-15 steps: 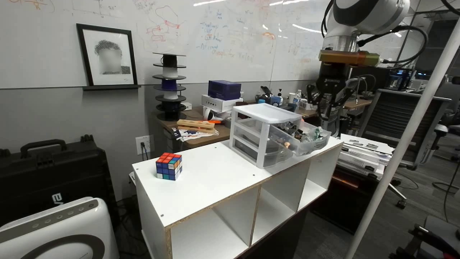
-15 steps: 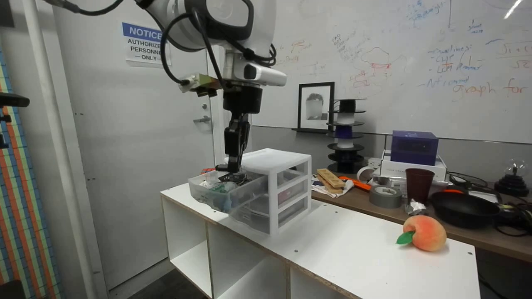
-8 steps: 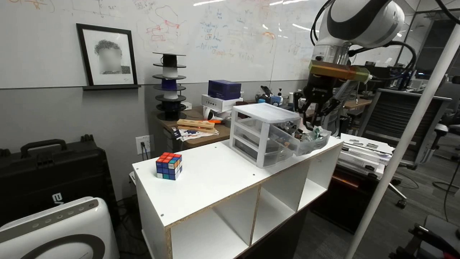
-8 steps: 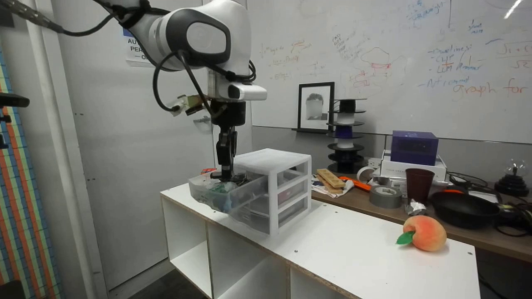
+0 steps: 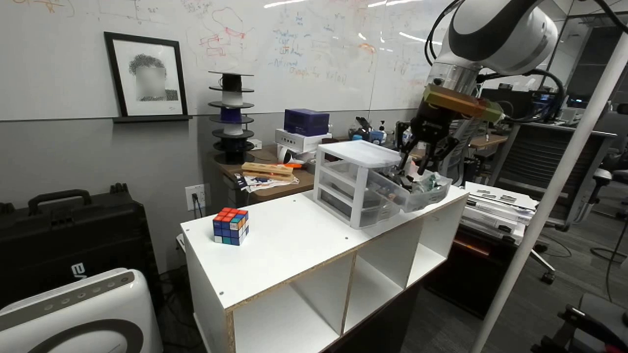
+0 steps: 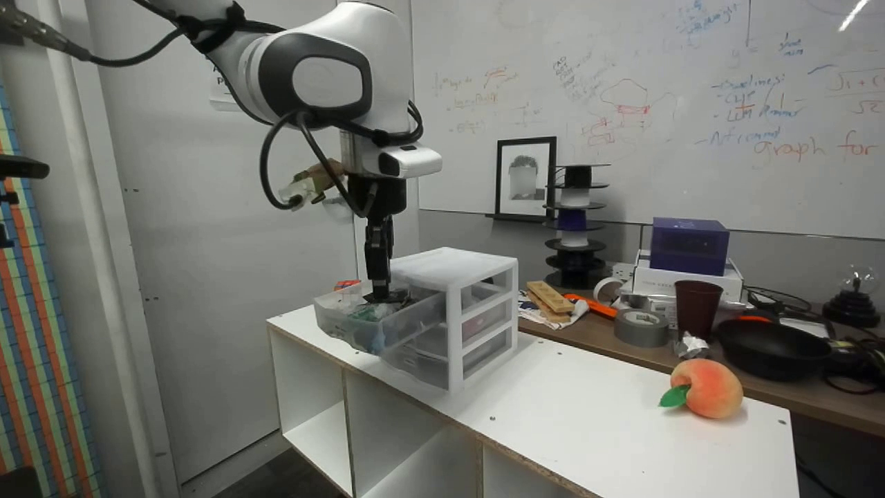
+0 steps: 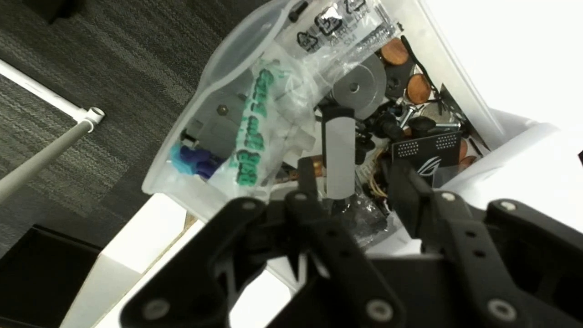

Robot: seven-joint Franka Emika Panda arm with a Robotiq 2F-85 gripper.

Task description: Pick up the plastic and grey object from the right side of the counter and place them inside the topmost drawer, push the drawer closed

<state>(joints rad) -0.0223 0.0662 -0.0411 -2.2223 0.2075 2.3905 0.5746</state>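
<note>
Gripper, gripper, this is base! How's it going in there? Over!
Gripper open. Grey strip below, unclamped. Top drawer pulled out. Black card close by, might snag.

Scribbles [image 5: 287,49] mark a whiteboard [image 5: 314,95] high in both exterior views, streaks of light [image 5: 418,38] near its top, grey wall [image 5: 162,162] below. A pale door [image 6: 235,277] stands left in an exterior view; a dark chair [image 5: 530,162] stands right in an exterior view. Dark carpet [image 7: 127,82] covers the wrist view's upper left.
</note>
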